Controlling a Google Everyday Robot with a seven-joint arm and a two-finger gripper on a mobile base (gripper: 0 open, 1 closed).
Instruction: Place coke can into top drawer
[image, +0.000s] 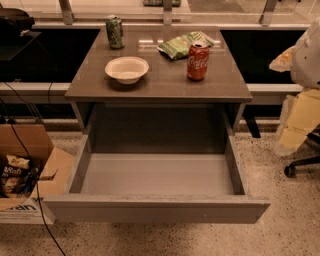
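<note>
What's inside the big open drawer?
Nothing shows inside the drawer: only its bare grey floor. The strip just behind its front panel is hidden. The coke can stands on the cabinet top. The end effector is in view at the right.

Top drawer (155, 210) is pulled well out of the cabinet, its mouth wide open from above; side walls and front panel are low, and the overhang of the cabinet top (165, 85) covers only the rear strip. On that top: coke can (198, 61) right of centre, open room at its front and right, and a fair gap on the left to the bowl (127, 69). The green bag (186, 45) crowds it from just behind. A green can (114, 32) stands at the back left, well apart. On the floor a cardboard box (27, 150) sits near the drawer's left corner. The gripper is in view at the right edge.
</note>
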